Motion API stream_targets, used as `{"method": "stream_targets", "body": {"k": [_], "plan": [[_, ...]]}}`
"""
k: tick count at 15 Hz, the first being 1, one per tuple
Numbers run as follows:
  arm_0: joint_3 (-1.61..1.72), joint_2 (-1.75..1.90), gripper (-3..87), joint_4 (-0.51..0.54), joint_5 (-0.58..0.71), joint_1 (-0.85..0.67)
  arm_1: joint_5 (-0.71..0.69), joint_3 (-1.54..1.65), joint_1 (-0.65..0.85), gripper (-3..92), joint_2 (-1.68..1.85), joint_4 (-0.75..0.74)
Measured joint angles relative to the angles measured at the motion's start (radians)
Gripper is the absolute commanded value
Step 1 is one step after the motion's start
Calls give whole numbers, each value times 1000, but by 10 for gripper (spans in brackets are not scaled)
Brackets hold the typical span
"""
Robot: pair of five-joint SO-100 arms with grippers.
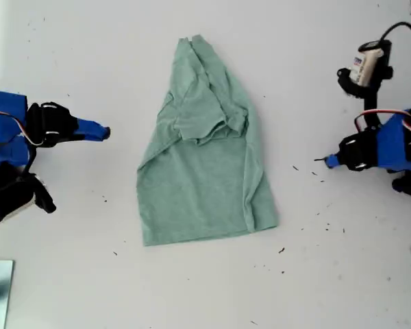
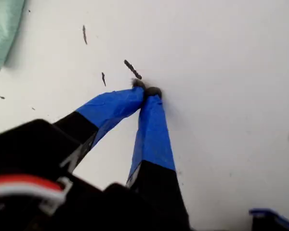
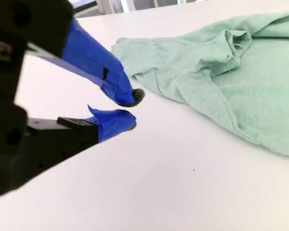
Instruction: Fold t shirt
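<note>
A robotics lab bench or test station, seen from above: a bare white table (image 1: pixel 192 41), flecked with small dark specks (image 1: pixel 282 251) of debris, carries two blue-taped arms with exposed red and white wiring (image 1: pixel 14 123) at the exterior view's left and right edges. A small camera module (image 1: pixel 366 65) on a black cable sits near the table's far corner on the exterior view's right. Metal framing (image 3: pixel 115 5) shows beyond the table's far edge.
</note>
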Motion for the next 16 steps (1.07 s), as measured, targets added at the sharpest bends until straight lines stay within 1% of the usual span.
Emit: {"method": "stream_targets", "body": {"k": [1,3,4,5,6,8,9,10,11,12,16], "plan": [[-2,-18,-3,0,-23,17,-31,37,41,12,31,-28],[-84,-94,-3,28,-132,91,-52,74,74,12,101,-26],[-175,-227,-3,48,-219,160,-54,81,78,12,147,-9],[-328,-408,-3,106,-291,236,-54,84,81,12,190,14],[-548,-646,-1,225,-333,287,-54,92,81,12,222,37],[-1092,-1106,-1,520,-327,360,-54,95,83,12,311,81],[-1353,-1279,-2,598,-298,379,-54,95,83,12,327,92],[-1552,-1404,94,624,-258,383,-54,95,83,12,334,95],[-1651,-1474,178,634,-202,382,-54,95,83,12,339,95],[-1689,-1511,209,640,-181,385,-54,95,83,12,341,97],[-1701,-1555,235,640,-196,388,-54,95,83,25,351,98]]}}
